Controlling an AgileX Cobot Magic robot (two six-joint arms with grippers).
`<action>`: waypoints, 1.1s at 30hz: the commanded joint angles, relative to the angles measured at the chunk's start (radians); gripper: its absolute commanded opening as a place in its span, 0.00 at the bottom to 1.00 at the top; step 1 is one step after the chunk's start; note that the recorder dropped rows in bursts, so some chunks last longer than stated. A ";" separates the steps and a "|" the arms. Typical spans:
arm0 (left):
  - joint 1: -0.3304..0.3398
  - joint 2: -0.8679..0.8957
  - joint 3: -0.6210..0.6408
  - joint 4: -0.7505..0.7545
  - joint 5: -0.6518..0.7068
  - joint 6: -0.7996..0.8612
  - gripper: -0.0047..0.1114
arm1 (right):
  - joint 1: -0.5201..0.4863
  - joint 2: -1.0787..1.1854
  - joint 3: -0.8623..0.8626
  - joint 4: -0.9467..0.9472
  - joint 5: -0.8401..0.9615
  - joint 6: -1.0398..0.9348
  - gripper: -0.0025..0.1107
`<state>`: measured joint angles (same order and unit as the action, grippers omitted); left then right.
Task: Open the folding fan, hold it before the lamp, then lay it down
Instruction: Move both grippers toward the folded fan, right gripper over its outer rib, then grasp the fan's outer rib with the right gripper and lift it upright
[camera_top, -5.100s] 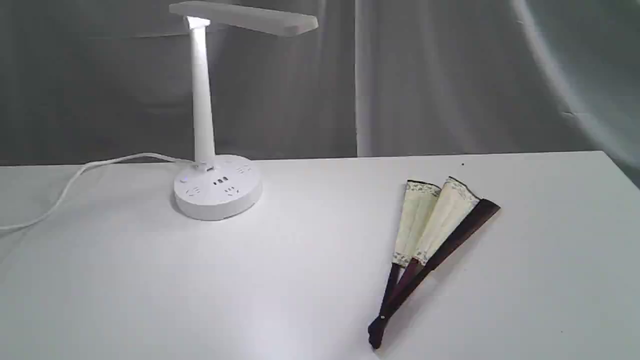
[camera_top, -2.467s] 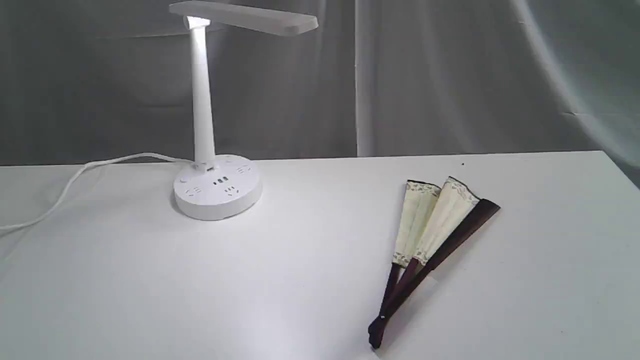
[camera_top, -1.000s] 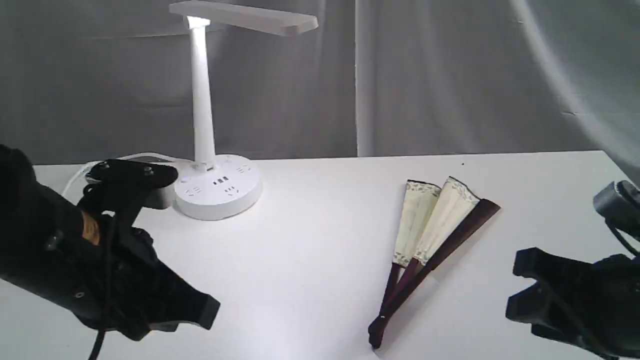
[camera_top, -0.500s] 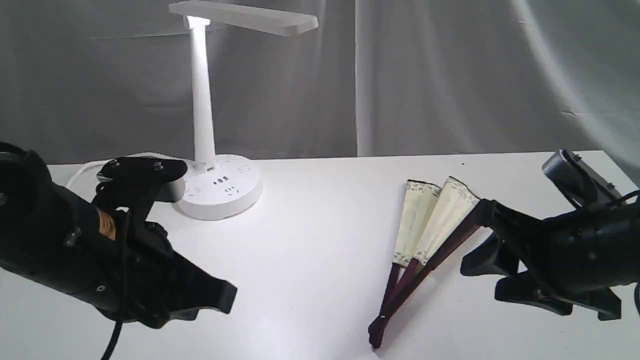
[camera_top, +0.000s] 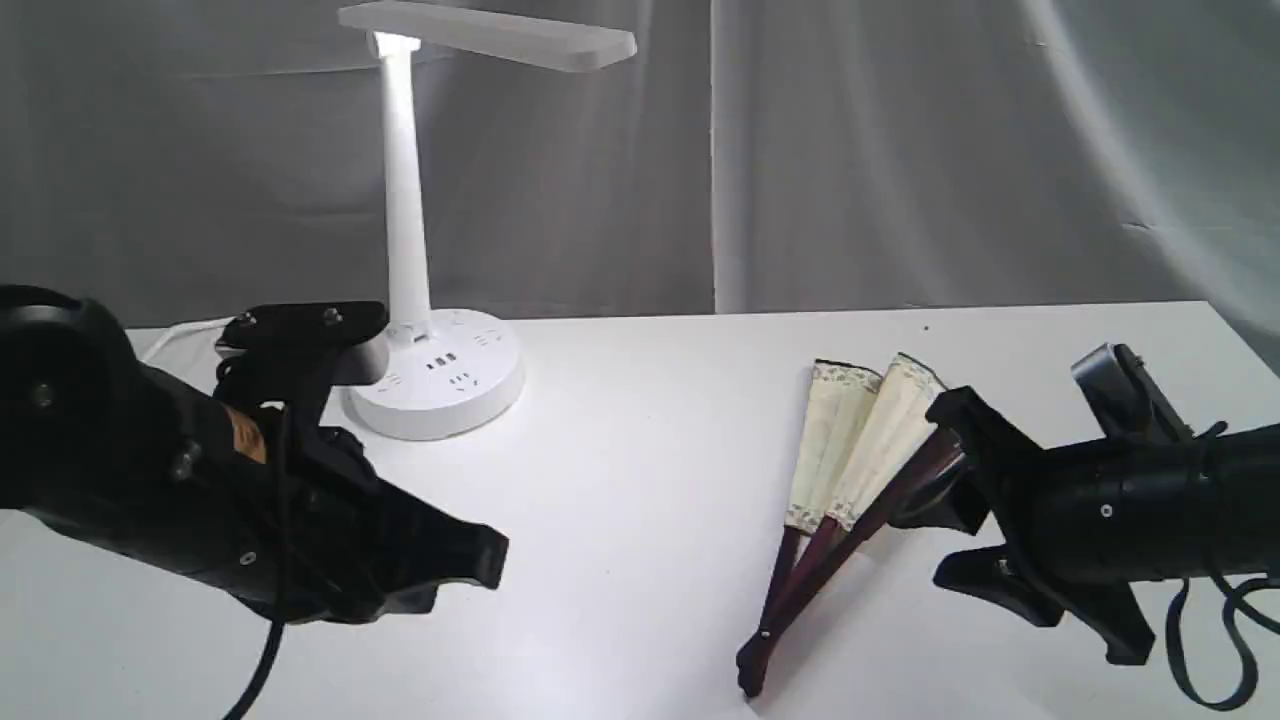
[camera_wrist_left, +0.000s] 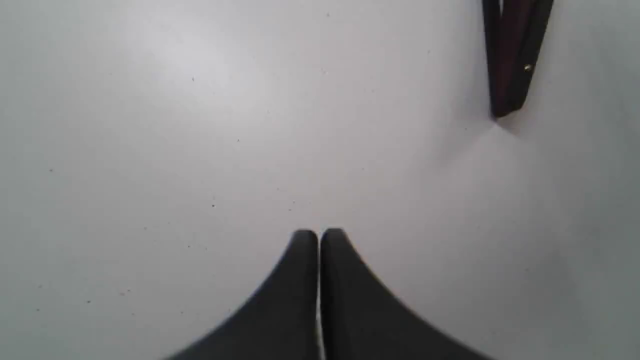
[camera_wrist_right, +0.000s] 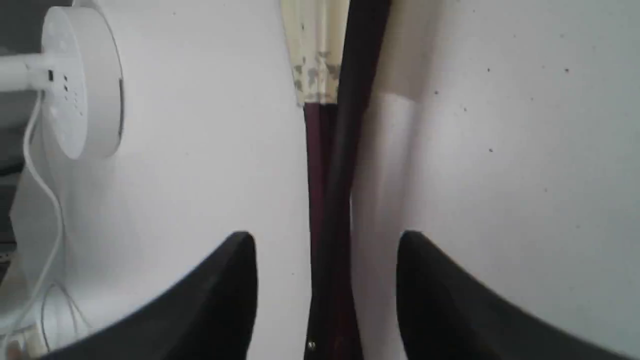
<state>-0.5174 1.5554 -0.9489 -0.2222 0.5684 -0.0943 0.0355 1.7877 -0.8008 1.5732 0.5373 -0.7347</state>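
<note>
While folding fan (camera_top: 860, 470) lay barely parted on surface (camera_top: 620, 480), right hand (camera_wrist_right: 327, 245) straddled its ribs (camera_wrist_right: 330, 175), spread for grab; left hand (camera_wrist_left: 318, 235) hovered apart, pressed together, likely awaiting turn.

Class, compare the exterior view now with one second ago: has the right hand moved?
Yes. The right hand has moved in towards the lamp, and it now straddles the fan, open.
</note>
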 joint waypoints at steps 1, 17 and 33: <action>-0.007 0.047 -0.041 0.018 0.068 -0.002 0.04 | 0.004 0.044 -0.005 0.158 0.019 -0.120 0.41; -0.007 0.099 -0.139 0.080 0.151 -0.002 0.04 | 0.004 0.229 -0.143 0.171 -0.029 -0.093 0.41; -0.007 0.099 -0.139 0.080 0.135 -0.002 0.04 | 0.004 0.334 -0.236 0.171 0.007 0.006 0.41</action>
<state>-0.5174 1.6577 -1.0845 -0.1443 0.7091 -0.0943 0.0355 2.1147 -1.0341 1.7507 0.5640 -0.7348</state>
